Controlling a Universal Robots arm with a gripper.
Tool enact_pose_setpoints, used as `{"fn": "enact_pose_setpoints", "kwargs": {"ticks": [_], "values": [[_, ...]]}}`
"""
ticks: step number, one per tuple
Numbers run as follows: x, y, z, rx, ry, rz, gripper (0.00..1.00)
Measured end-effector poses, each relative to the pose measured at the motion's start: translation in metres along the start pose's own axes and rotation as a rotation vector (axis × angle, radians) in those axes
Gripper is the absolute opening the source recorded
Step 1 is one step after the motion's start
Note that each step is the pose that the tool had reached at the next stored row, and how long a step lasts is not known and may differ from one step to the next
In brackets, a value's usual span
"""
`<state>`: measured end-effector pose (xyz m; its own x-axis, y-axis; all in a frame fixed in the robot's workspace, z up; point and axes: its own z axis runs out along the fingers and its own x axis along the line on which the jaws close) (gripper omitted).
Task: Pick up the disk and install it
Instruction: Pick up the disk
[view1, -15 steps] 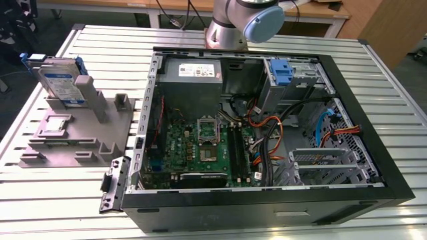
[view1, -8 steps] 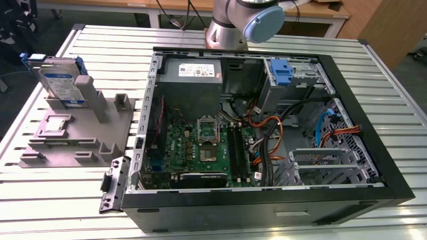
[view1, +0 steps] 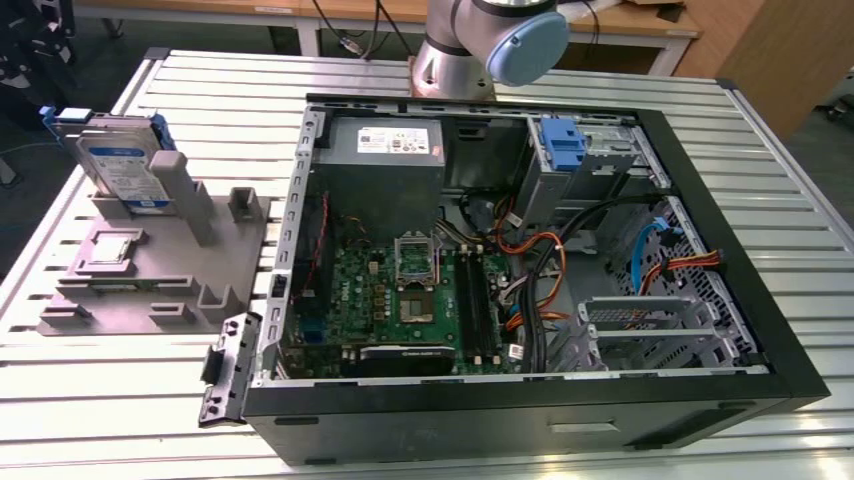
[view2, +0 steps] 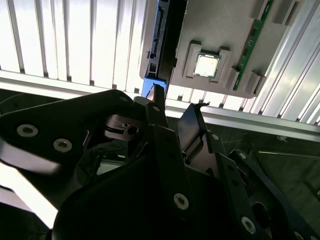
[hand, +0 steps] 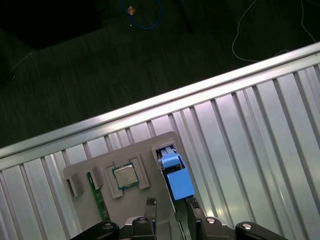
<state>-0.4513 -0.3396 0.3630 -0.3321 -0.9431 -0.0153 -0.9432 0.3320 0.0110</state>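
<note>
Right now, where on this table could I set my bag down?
Bare slats: the table corner between the grey holder and the edge nearest the camera, and the strip at the exterior view's right of the computer case. Crowded: inside the case, and the holder with the disk.

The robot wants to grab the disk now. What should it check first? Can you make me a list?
1. Disk stands upright in the grey holder: ok.
2. Gripper is open and holds nothing: ok.
3. Gripper is lined up with the disk's blue carrier, which lies just ahead of it in the first wrist view: looks ok.
4. Processor and memory stick sit apart from the disk on the holder: ok.
5. Computer case is open on top: ok.
6. Free slot for the disk inside the case: cannot tell. A blue part sits in a metal bay.
</note>
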Motion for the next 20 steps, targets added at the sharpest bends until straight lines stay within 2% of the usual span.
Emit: {"fn": "enact_pose_setpoints", "kwargs": {"ticks": [20], "values": [[0.0, 0.0, 0.0, -0.0003, 0.0002, -0.015, 0.38]]}}
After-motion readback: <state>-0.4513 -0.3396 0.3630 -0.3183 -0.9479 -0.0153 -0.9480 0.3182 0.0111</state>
